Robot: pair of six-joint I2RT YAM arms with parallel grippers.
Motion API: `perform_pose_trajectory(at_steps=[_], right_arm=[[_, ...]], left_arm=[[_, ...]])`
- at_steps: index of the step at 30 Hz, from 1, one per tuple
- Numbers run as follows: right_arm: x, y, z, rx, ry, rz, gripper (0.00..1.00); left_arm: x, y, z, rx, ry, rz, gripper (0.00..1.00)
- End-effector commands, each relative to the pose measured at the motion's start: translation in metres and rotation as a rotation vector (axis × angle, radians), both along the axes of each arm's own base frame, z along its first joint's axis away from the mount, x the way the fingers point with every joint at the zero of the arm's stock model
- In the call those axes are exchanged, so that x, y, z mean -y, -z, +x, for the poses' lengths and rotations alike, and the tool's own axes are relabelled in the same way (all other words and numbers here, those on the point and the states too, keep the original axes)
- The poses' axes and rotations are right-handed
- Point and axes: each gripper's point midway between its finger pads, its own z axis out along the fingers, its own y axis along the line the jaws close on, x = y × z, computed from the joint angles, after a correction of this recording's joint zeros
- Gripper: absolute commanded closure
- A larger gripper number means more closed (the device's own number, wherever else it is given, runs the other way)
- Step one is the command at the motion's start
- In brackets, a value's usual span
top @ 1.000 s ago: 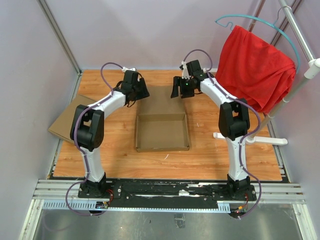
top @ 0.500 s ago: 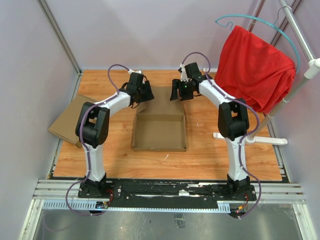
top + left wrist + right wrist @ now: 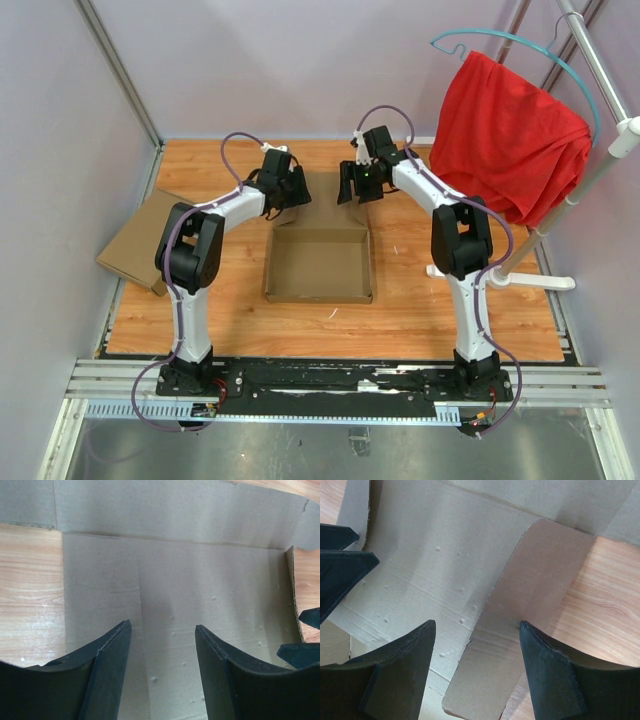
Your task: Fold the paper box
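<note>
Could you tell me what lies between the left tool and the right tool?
Only the flat lid of the paper box, as the top view shows.

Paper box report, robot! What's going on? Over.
Left pincer open, right pincer open, both over the lid. Paper box walls up, lid flat. Spare cardboard far left, not blocking.

A robotics lab cell: plain walls (image 3: 300, 70) enclose a wooden table (image 3: 430, 312) with a metal mounting rail (image 3: 560, 385)
</note>
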Motion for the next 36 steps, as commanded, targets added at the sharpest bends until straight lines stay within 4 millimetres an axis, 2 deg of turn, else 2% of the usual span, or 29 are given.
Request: perform_pose_trajectory(at_steps=[1,8,16,19,28,33,36], right_arm=[[-0.012,0.018,-0.012,-0.051,-0.043,-0.028,0.32],[0.002,0.017,-0.009,-0.031,0.006,-0.114,0.33],[0.037,0.007,0.005,0.025,0.087,-0.283,0.32],[0.044,0.003,0.012,0.040,0.097,-0.297,0.32],[0.048,-0.009,0.028,0.062,0.097,-0.276,0.32],[0.044,-0.007,0.028,0.054,0.086,-0.264,0.33],[0.041,-0.004,0.029,0.047,0.079,-0.250,0.38]], left_arm=[[0.013,0.031,-0.021,-0.079,0.056,0.006,0.41],[0.005,0.029,-0.022,-0.083,0.040,0.050,0.41],[-0.041,0.015,-0.013,-0.051,-0.082,0.268,0.39],[-0.050,0.006,-0.011,-0.034,-0.109,0.292,0.39],[-0.066,-0.027,0.002,0.020,-0.156,0.275,0.38],[-0.071,-0.040,0.004,0.048,-0.167,0.250,0.38],[-0.070,-0.045,0.006,0.061,-0.169,0.238,0.38]])
